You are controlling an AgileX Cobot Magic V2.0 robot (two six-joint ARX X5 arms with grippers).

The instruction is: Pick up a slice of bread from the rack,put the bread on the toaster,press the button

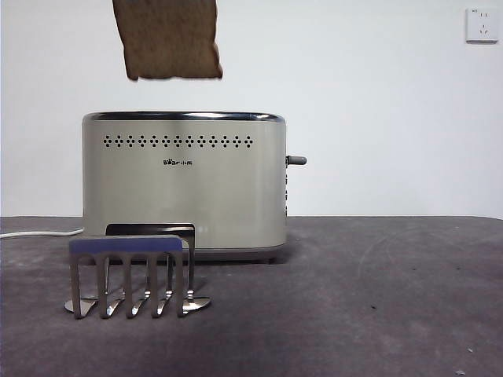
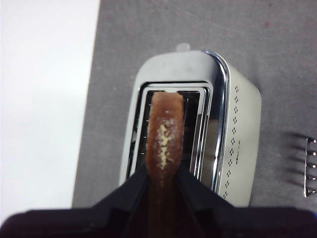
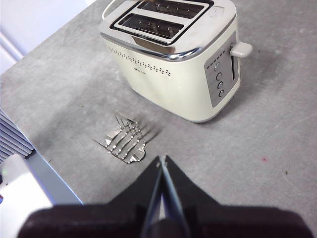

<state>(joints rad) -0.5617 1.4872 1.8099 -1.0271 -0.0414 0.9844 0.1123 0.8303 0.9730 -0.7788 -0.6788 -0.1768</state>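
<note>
My left gripper [image 2: 162,171] is shut on the slice of bread [image 2: 166,134], held edge-on over the toaster [image 2: 233,144] and in line with one of its top slots. In the front view the slice of bread [image 1: 169,39] hangs clear above the left part of the toaster [image 1: 185,188]; the gripper itself is above the picture. The rack [image 1: 130,275] stands empty in front of the toaster. The button [image 1: 297,160] sticks out of the toaster's right end, up. My right gripper [image 3: 162,159] is shut and empty, high above the table, near the rack [image 3: 126,141] and apart from the button [image 3: 241,48].
A white cable [image 1: 39,232] runs off from the toaster's left end. A wall socket [image 1: 480,25] is at the far right on the white wall. The table's edge lies close behind the toaster in the left wrist view.
</note>
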